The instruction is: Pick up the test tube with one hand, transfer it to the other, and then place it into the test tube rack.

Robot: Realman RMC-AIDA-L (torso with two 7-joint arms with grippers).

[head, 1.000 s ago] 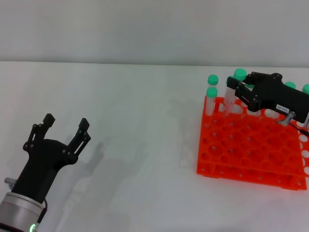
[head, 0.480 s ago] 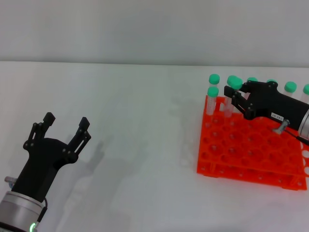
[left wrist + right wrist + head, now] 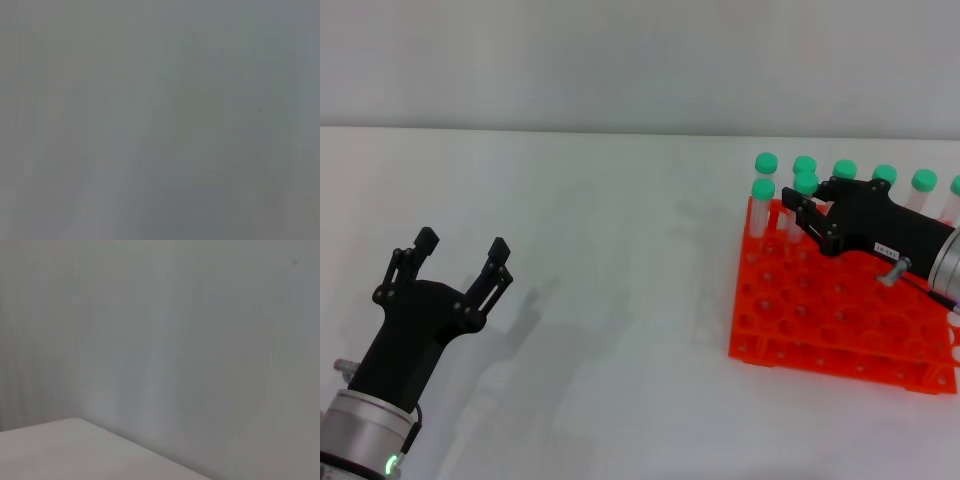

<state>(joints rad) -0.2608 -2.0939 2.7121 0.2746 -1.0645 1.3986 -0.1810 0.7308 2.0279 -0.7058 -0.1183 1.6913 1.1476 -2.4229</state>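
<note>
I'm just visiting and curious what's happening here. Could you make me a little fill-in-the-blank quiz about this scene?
1. The right gripper lowers a tube with a ____ cap.
2. The rack full of round holes is coloured ____.
3. The left gripper has its fingers spread and holds ____.
4. The tubes already standing fill the rack's ____ row.

Missing words: green; red; nothing; back
</note>
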